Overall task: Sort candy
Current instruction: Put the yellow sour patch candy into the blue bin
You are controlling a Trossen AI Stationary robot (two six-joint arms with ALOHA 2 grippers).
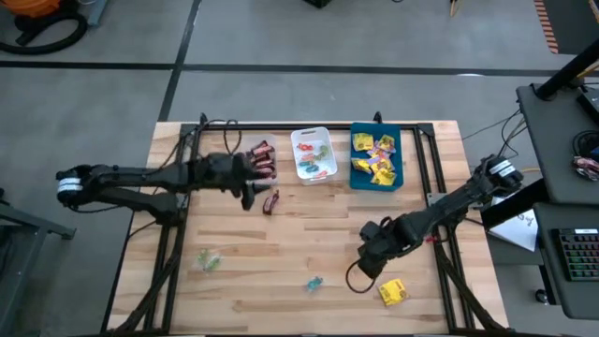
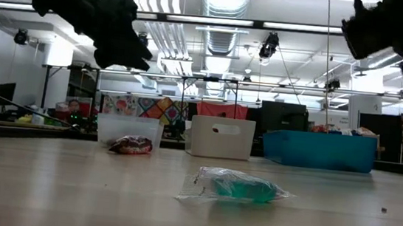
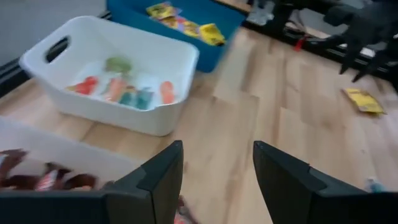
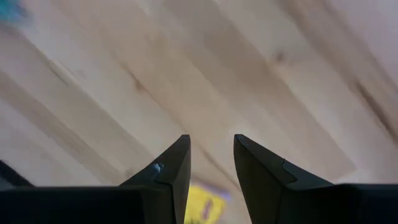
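Observation:
Candy lies loose on the wooden table: a red-brown bar, a green piece, a teal piece and a yellow packet. My left gripper stands open above the table beside the clear tray of red-brown bars, close to the loose bar, with nothing between its fingers. My right gripper points down, open and empty, over bare wood. It stands just beside the yellow packet, toward the table's far side.
A white tray holds translucent pieces and a blue tray holds yellow packets; both stand at the far edge beside the clear tray. Black frame rails run along the table's sides. Bare wood lies in the table's middle.

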